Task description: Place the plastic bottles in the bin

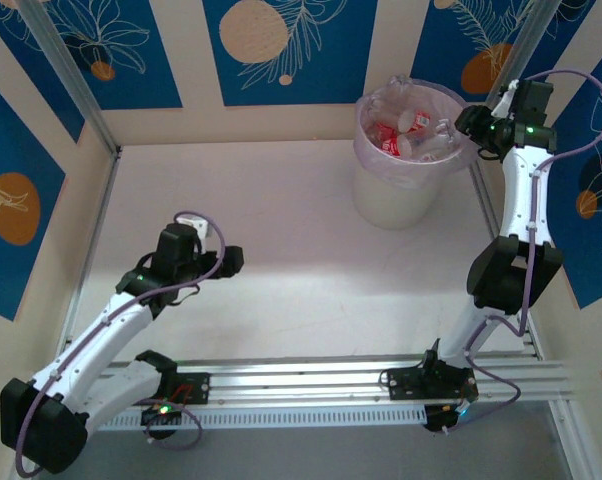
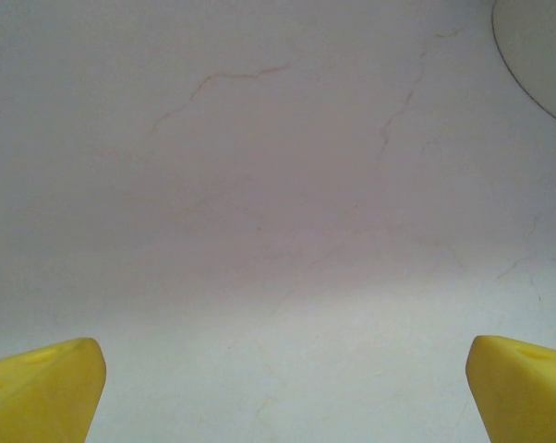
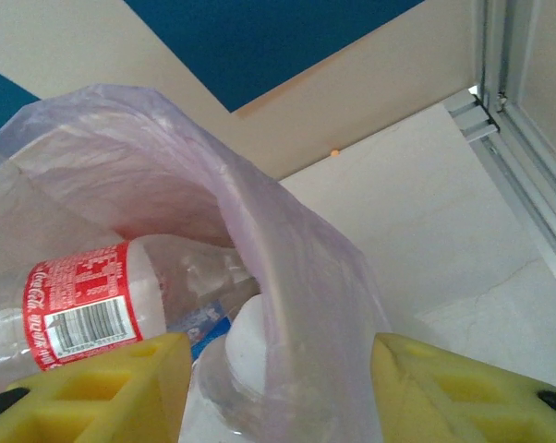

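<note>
We found the bin [image 1: 389,200] standing at the far right of the table [image 1: 301,250], near the back wall; its pale lilac bag [image 1: 365,150] was folded over the rim; the plastic bottles [image 1: 393,135] lay heaped inside it, clear with red labels. The right gripper [image 1: 469,122] hung at the bin's right rim, just above the bag. From the right wrist we saw its yellow fingers [image 3: 102,388] standing apart, clenched on nothing, with a fold of the bag [image 3: 287,268] rising in the gap between them; we could not tell whether the plastic touched either finger. Beyond that fold a bottle [image 3: 79,305] lay on its side inside the bin, its red label and barcode facing us. The left gripper [image 1: 233,260] hovered low over the bare table, well apart from the bin; its fingers [image 2: 47,388] were spread wide and released, with only the pale, faintly veined tabletop [image 2: 278,185] between them.
</note>
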Robot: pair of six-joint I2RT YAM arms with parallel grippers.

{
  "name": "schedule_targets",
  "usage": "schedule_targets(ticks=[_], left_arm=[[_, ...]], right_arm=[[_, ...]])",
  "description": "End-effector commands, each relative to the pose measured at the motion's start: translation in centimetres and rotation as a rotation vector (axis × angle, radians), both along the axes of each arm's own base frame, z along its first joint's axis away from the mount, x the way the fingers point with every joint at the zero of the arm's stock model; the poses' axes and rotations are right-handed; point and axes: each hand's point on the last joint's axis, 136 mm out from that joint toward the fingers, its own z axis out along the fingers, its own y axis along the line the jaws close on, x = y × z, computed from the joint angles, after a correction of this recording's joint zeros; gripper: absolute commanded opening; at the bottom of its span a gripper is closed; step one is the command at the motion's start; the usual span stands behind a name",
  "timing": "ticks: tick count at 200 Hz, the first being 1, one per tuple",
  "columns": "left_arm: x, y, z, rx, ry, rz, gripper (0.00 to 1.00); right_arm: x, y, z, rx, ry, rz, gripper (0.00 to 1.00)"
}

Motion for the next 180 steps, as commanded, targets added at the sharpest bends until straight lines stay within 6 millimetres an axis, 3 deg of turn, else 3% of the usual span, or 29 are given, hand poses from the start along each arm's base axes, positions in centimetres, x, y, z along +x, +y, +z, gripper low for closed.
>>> schedule_targets(ticks=[1,55,134,180], left_arm=[[-0.4,-0.1,-0.4,-0.034,0.023,-0.004,1.0],[-0.5,0.2,-0.8,-0.029,0.042,0.004,1.0],[-0.7,2.8,-1.4,0.016,0.06,0.072,1.0],[-0.9,3.5,-1.6,0.009,0.063,0.09,1.0]], right_arm=[[-0.1,2.7,0.9,0.008,-0.032,0.101,0.54],[-1.4,7.8,-0.7,0.069,-0.025,0.24,0.53],[-4.7,15.5,0.1,0.1,-0.046,0.458,0.53],[-6.5,18.9,-1.4,0.133,-0.004,0.537,0.54]])
